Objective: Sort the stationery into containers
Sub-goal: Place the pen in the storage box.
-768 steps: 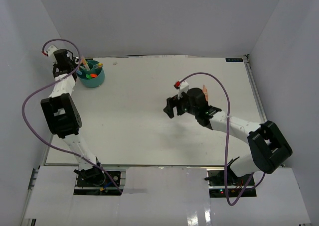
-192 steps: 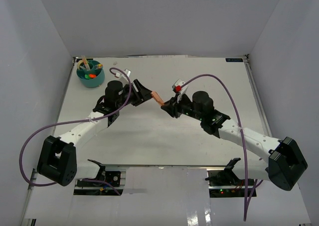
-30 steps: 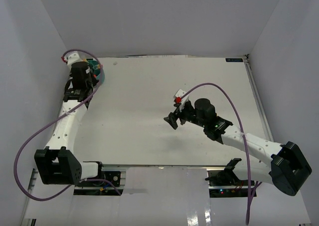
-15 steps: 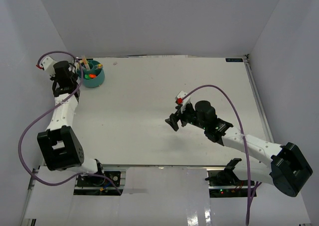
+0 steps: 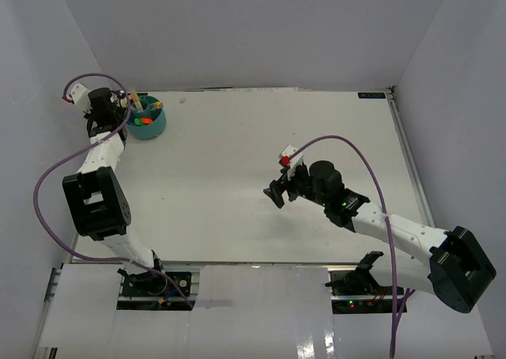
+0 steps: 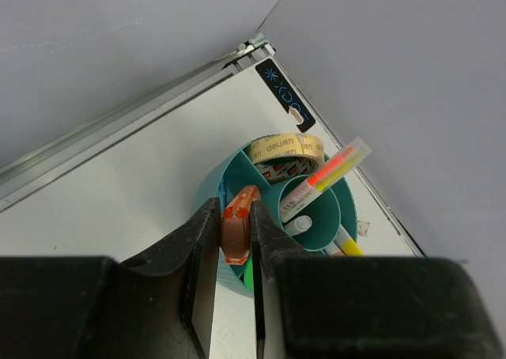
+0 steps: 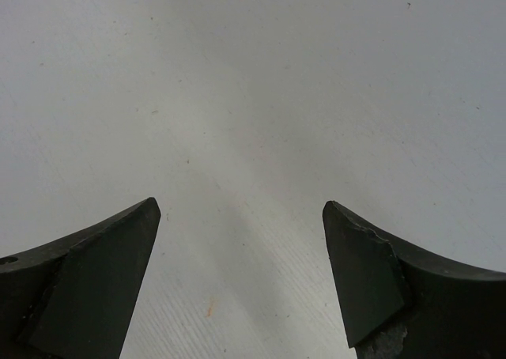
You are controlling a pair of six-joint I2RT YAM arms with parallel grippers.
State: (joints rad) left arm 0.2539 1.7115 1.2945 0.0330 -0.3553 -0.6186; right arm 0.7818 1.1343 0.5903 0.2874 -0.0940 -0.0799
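The round teal container (image 5: 148,122) stands at the table's far left corner. In the left wrist view its compartments (image 6: 345,210) hold a tan tape ring (image 6: 285,148), a pink-yellow pen (image 6: 336,165), a yellow pen (image 6: 349,243) and something green (image 6: 250,277). My left gripper (image 5: 118,106) (image 6: 234,209) hangs just above the container's left rim, shut on a small orange-brown piece (image 6: 236,234). Mid-table, my right gripper (image 5: 274,193) (image 7: 241,217) stands open over bare white surface, with nothing between its fingers.
Grey walls close in the table on three sides, and the left arm works tight against the left wall. A metal rail (image 6: 118,130) runs along the table edge behind the container. A black label (image 5: 370,96) sits at the far right corner.
The left wrist has swung from over the container out to its left side and settled beside its rim, still holding the orange piece. The right arm has hardly moved.
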